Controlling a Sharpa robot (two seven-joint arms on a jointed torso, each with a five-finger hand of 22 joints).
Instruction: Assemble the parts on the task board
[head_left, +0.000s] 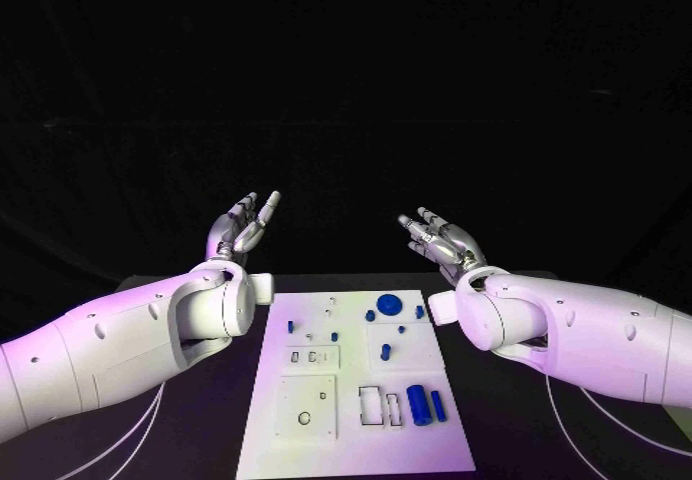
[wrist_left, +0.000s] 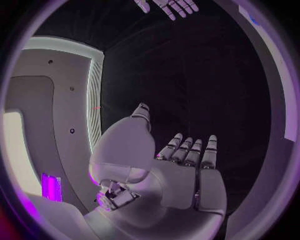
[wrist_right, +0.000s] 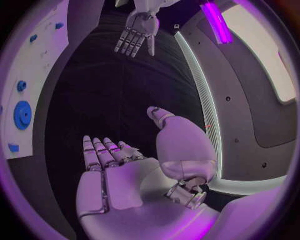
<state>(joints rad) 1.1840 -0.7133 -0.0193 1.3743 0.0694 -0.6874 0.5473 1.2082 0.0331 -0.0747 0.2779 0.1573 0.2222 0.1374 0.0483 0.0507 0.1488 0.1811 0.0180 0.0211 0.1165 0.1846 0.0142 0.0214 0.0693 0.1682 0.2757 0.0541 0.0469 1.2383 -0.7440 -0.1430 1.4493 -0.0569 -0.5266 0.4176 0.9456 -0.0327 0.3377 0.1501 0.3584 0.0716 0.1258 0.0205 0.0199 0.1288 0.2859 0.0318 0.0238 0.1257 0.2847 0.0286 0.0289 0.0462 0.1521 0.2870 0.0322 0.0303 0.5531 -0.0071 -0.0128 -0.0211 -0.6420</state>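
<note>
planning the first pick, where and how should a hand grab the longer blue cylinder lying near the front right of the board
Likely across the middle of the long blue cylinder, coming straight down from above. It lies flat on the task board, its length running front to back, with a thinner blue piece close on its right, so fingers fit best over its round sides at mid-length.

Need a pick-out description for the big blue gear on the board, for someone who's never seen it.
Start at the white task board in the middle of the black table. Go to its far edge, right of centre: the blue gear lies there. It is round and the widest of the blue parts; its neighbours are small pegs, and the long cylinders lie near the front.
</note>
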